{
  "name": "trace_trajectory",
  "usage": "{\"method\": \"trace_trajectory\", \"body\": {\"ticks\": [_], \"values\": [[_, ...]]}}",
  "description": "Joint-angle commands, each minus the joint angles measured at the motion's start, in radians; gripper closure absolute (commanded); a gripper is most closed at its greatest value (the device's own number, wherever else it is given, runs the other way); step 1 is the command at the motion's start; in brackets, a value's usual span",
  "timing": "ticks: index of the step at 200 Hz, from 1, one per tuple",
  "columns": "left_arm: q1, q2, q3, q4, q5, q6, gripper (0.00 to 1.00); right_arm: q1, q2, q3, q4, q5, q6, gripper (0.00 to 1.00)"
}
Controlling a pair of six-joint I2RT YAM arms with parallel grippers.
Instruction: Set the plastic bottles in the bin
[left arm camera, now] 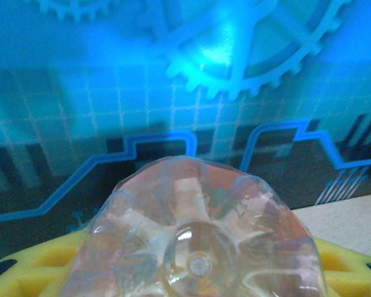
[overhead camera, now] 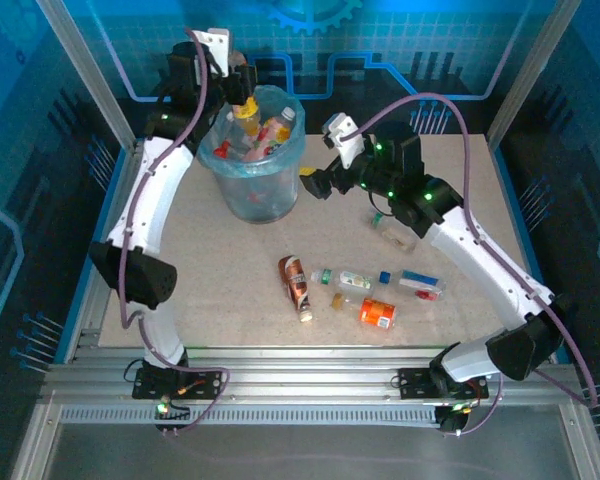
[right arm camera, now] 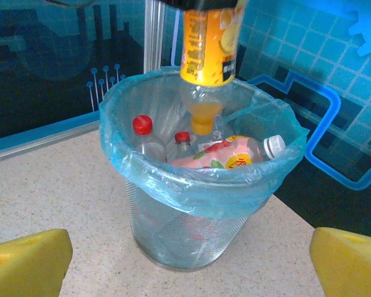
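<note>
Your left gripper [overhead camera: 242, 92] was clamped near the stiffer base of the clear yellow-labelled plastic bottle [right arm camera: 210, 43], which hung cap-down below its fingers over the blue-bagged round bin [right arm camera: 191, 185]. The bottle was probably light, crushable and slick. Your right gripper [right arm camera: 188, 263] had its fingers apart.

No lettering can be read: print on the yellow-labelled bottle [right arm camera: 208, 46] hanging cap-down above the bin [right arm camera: 173, 185] is blurred, as are labels on the bottles inside it [right arm camera: 235, 154].

A yellow-labelled clear plastic bottle [right arm camera: 207, 52] hangs neck-down between the left jaws, over the round blue-bagged bin [right arm camera: 173, 238] holding other bottles [right arm camera: 232, 156].
</note>
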Motion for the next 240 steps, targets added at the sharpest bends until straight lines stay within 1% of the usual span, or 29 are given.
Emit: {"method": "trace_trajectory", "body": {"ticks": [1,17,43,65,83,123,155,164,179,198,211,228,240], "values": [[0.021,0.046,0.039,-0.018,-0.027,0.068,0.55,-0.028,0.032,0.042,0.011,-0.035,-0.006,0.0],[0.026,0.082,0.036,-0.007,-0.009,0.093,0.55,-0.04,0.054,0.056,0.004,-0.056,-0.002,0.0],[0.026,0.127,0.035,-0.024,-0.009,0.129,0.54,-0.051,0.086,0.069,-0.007,-0.072,0.001,0.0],[0.026,0.128,-0.035,0.003,0.022,0.179,0.54,-0.057,0.107,0.071,-0.013,-0.086,0.003,0.0],[0.026,0.125,-0.083,0.011,0.027,0.2,0.54,-0.063,0.124,0.078,-0.022,-0.096,0.005,0.0],[0.028,0.117,-0.167,0.037,0.034,0.198,0.53,-0.073,0.138,0.084,-0.031,-0.12,0.012,0.0],[0.037,0.108,-0.234,0.084,0.089,0.162,0.5,-0.078,0.14,0.079,-0.036,-0.128,0.017,0.0],[0.04,0.108,-0.241,0.092,0.105,0.15,0.48,-0.08,0.141,0.079,-0.04,-0.13,0.019,0.0],[0.042,0.106,-0.233,0.091,0.117,0.138,0.41,-0.083,0.14,0.081,-0.044,-0.132,0.019,0.0],[0.043,0.091,-0.207,0.09,0.127,0.118,0.25,-0.086,0.138,0.084,-0.048,-0.136,0.02,0.0],[0.042,0.073,-0.177,0.08,0.127,0.108,0.17,-0.085,0.134,0.085,-0.047,-0.14,0.023,0.0],[0.044,0.048,-0.128,0.062,0.109,0.093,0.12,-0.085,0.132,0.084,-0.045,-0.143,0.026,0.0],[0.042,0.029,-0.1,0.051,0.082,0.086,0.11,-0.086,0.131,0.084,-0.044,-0.149,0.03,0.0]]}}
